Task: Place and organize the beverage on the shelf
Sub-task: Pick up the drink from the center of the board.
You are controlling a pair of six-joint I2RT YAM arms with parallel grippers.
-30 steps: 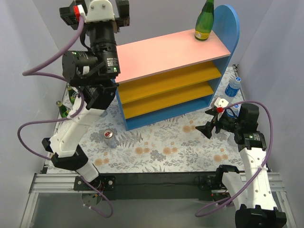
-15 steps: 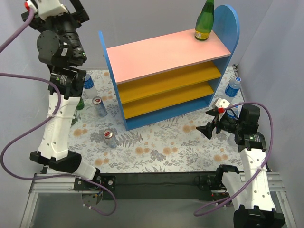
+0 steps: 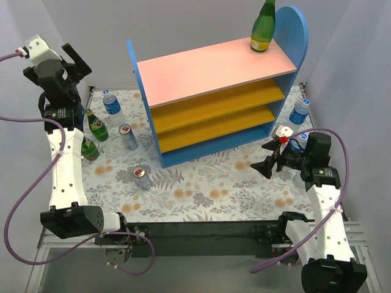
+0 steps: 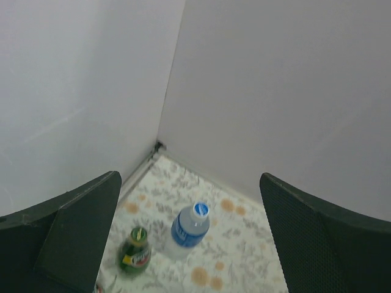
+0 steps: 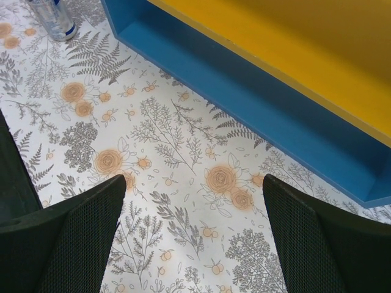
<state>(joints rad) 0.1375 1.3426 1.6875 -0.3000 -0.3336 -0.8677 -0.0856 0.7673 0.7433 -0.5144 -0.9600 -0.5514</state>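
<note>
On the smooth pink top board [image 3: 208, 70] of the shelf [image 3: 214, 116], at its right end by the round-topped blue panel [image 3: 294, 30]: one green glass bottle [image 3: 263, 27], upright. On the flower-printed worktop [image 3: 208, 195] left of the shelf: two more green bottles [image 3: 96, 125], a clear plastic bottle [image 3: 112, 105] with blue cap, two slim silver-red cans [image 3: 127, 137]. Right of it: another blue-labelled bottle [image 3: 299, 112]. Left tool [image 4: 189, 177] high up, fingers wide apart, gripping nothing; right tool [image 5: 193, 180] well above the worktop, likewise.
</note>
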